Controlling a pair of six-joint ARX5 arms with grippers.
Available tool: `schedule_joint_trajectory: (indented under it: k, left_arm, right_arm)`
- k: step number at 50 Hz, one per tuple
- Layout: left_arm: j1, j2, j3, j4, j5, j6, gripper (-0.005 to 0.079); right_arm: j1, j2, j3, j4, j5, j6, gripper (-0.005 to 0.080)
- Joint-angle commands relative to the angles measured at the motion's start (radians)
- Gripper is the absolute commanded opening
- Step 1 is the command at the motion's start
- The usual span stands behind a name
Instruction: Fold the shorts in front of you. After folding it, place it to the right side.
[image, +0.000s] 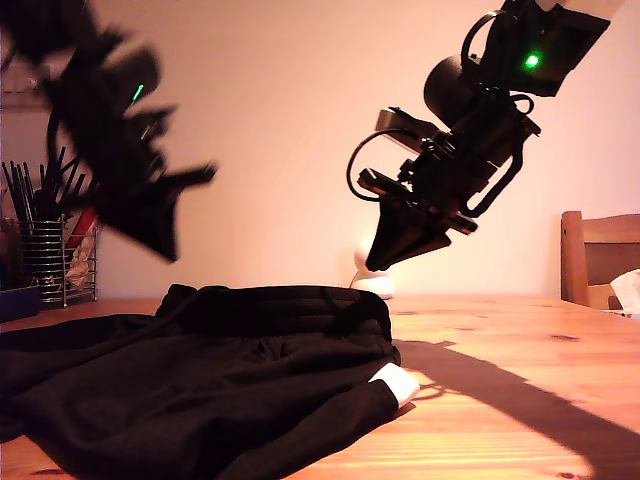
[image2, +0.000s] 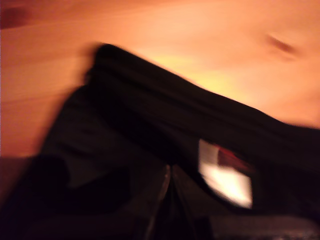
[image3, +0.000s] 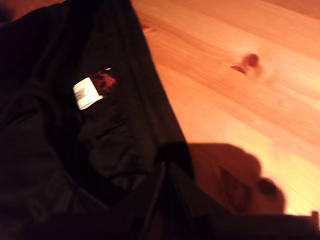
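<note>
Although both arms hang clear above it, the shorts (image: 200, 390) lie rumpled on the table (image: 500, 400), toward the exterior view's left. Fabric appears soft, light, limp; best gripped along the gathered waistband (image3: 150, 100). Both grippers' fingers appear closed, holding nothing.
</note>
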Motion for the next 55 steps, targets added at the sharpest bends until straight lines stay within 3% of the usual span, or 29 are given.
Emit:
schedule_joint_trajectory:
  k: [1,23,31,55]
  left_arm:
    - [0.0,0.052,-0.025,0.035,0.0,-0.003,-0.0024]
    - [0.02,0.246,-0.023,0.227,-0.012,-0.039,-0.0024]
    - [0.01,0.29,0.002,0.236,0.073,-0.047,-0.0024]
    - [-0.18,0.363,0.129,0.264,0.194,-0.001,-0.0024]
  right_arm:
    - [0.006,-0.003,0.0,0.003,-0.006,0.014,-0.0013]
    - [0.01,-0.003,0.0,-0.005,-0.005,0.021,-0.0013]
    - [0.01,-0.003,0.0,-0.005,-0.002,0.001,-0.0013]
    - [-0.024,-0.028,0.0,-0.014,-0.002,-0.002,-0.0013]
